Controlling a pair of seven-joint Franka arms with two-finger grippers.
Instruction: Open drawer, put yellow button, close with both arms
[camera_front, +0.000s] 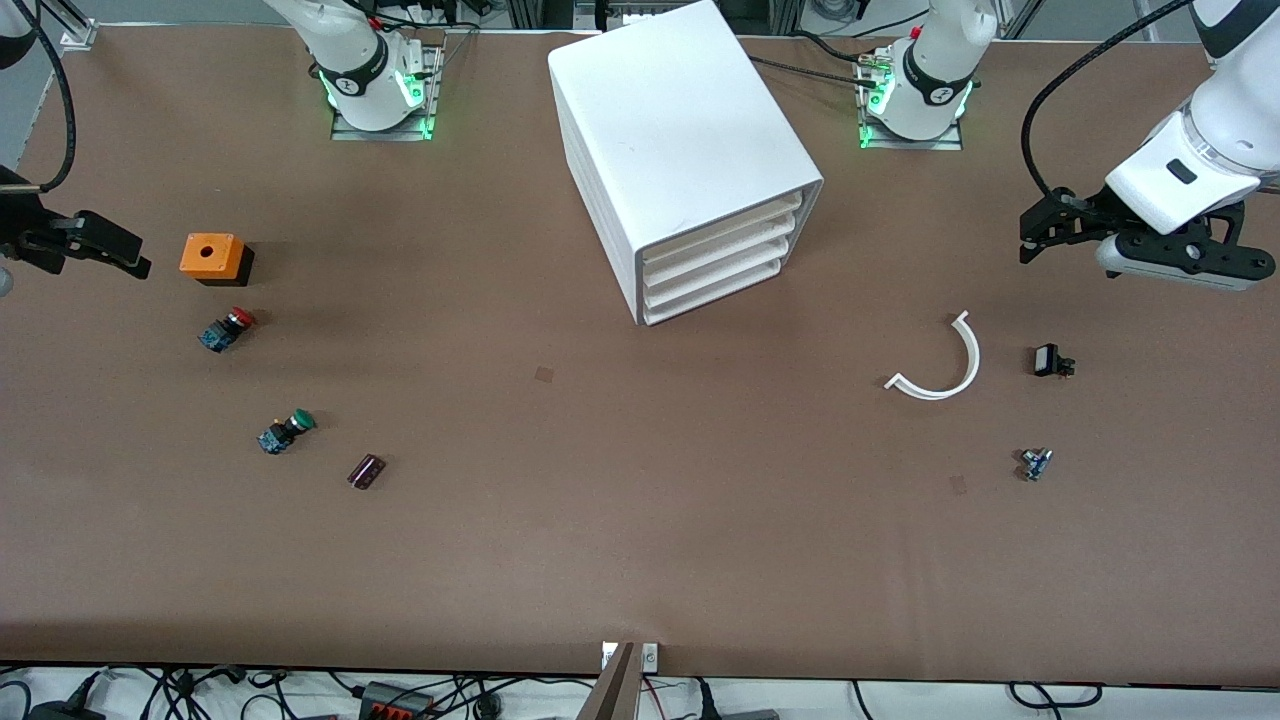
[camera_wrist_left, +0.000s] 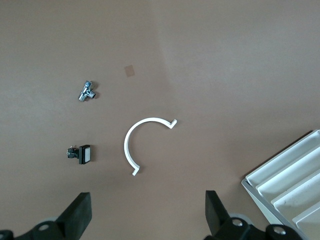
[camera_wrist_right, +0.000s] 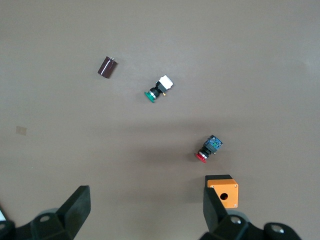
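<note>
Two arms wait at the table's ends. In the front view our left gripper (camera_front: 1040, 228) hangs over the brown table (camera_front: 640, 540) above a white curved strip (camera_front: 940, 365); our right gripper (camera_front: 100, 250) hangs beside the yellow button. All four drawers sit closed in the white cabinet (camera_front: 680, 140) — the top drawer (camera_front: 725, 228) flush.

Left wrist view: fingers (camera_wrist_left: 77, 212) spread over bare table, the cabinet's corner in sight.

Right wrist view: fingers (camera_wrist_right: 75, 207) spread too; red-capped button (camera_wrist_right: 209, 148) and green-capped button (camera_wrist_right: 159, 89) lie apart — we see the yellow button by the right finger.
</note>
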